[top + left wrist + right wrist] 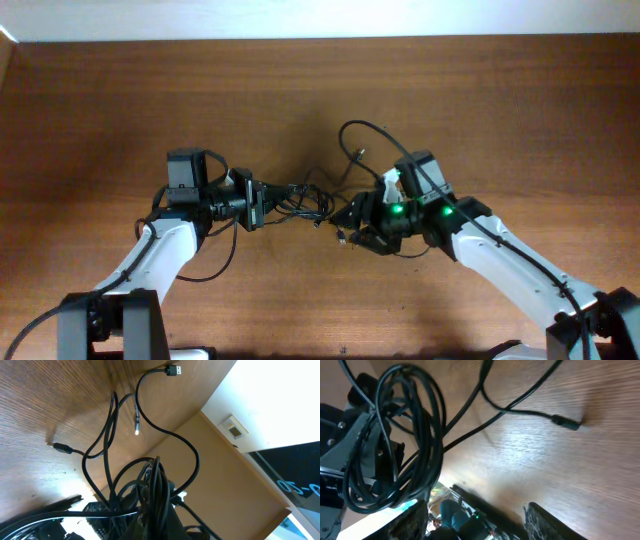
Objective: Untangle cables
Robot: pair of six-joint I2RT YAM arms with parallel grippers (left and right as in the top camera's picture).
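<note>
The cables (303,199) are thin black wires bunched between the two arms, lifted a little over the brown table (120,110). One strand loops up and to the right (352,126). My left gripper (257,204) is shut on the bunch. In the left wrist view the wires (150,472) run up out of its jaws (156,521), with plug ends (173,370) (136,425) hanging loose. My right gripper (346,227) is open just right of the bunch. In the right wrist view its fingers (477,522) are wide apart and empty, and the coiled cables (415,435) hang at upper left, with one plug (567,423) lying on the table.
Thicker black cords (215,268) run from the arm bases along each arm. A pale wall (320,18) borders the table's far edge. Green lights (398,210) glow on the right wrist.
</note>
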